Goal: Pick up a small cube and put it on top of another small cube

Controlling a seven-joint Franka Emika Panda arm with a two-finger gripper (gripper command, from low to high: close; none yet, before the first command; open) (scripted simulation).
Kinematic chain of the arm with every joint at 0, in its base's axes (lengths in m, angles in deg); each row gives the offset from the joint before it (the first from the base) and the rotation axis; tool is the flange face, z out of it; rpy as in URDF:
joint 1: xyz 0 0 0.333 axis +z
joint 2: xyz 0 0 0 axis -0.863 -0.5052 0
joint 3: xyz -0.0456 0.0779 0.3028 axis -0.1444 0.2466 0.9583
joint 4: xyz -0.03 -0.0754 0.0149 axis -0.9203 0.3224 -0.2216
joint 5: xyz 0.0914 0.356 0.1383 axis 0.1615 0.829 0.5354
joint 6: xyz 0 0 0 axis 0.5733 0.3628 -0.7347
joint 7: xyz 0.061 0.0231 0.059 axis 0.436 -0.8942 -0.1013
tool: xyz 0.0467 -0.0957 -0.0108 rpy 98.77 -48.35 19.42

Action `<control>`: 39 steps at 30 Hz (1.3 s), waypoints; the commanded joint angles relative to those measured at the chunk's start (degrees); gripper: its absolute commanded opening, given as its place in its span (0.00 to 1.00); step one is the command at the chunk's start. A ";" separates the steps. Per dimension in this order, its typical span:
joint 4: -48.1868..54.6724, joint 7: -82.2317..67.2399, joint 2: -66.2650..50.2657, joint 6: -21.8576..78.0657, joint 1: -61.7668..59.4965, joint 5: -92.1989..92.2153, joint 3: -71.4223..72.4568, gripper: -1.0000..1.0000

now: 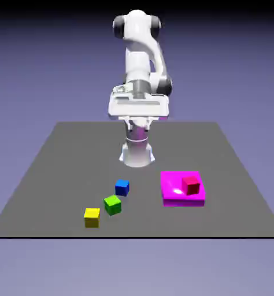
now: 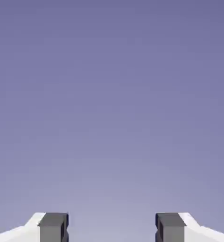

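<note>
The small yellow cube [image 1: 92, 217] lies near the table's front edge, at the exterior view's left. On the flat magenta block [image 1: 173, 192] at the exterior view's right stands the small red cube [image 1: 191, 185]. My gripper [image 1: 138, 117] hangs high above the table's near half, well away from both cubes. In the hand view only the plain backdrop shows, and the gripper [image 2: 112, 228] is open, its two grey fingertips [image 2: 53, 227] wide apart with nothing between them.
A green cube [image 1: 112, 204] sits just right of and behind the yellow one, and a blue cube [image 1: 122, 187] lies a little farther back. The robot's base [image 1: 137, 155] stands behind them. The grey table [image 1: 58, 173] ends just in front of the yellow cube.
</note>
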 commanded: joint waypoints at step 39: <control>53.22 19.25 -76.89 81.38 -8.18 59.67 -30.75 0.50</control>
